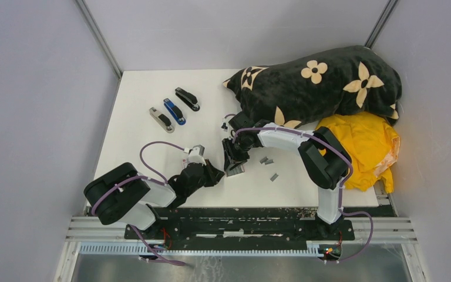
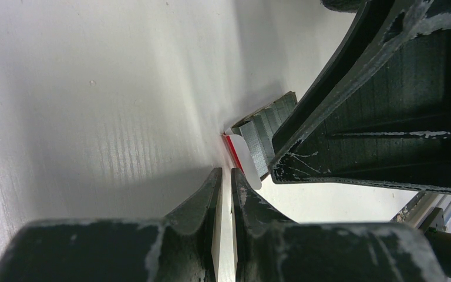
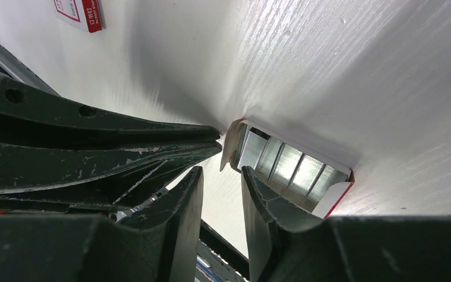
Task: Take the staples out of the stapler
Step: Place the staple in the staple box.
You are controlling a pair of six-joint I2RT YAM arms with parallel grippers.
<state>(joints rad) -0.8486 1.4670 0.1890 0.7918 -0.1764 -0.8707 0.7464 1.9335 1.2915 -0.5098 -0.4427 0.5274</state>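
Three staplers lie side by side at the back left: grey (image 1: pixel 162 119), blue (image 1: pixel 174 111) and black (image 1: pixel 187 98), far from both grippers. Loose staples (image 1: pixel 266 160) lie as grey strips right of the arms, with one more strip (image 1: pixel 274 176) nearer. An open white-and-red box (image 3: pixel 336 198) holds several strips (image 3: pixel 288 164). My left gripper (image 2: pixel 226 171) is shut to a thin slit, its tips against the box's flap (image 2: pixel 245 157). My right gripper (image 3: pixel 220 171) is part open, its fingertips at the box's open end.
A black flowered blanket (image 1: pixel 317 82) and a yellow cloth (image 1: pixel 361 144) fill the back right. A second small red-and-white box (image 3: pixel 79 12) lies near the left arm. The metal rail (image 1: pixel 241 226) runs along the near edge.
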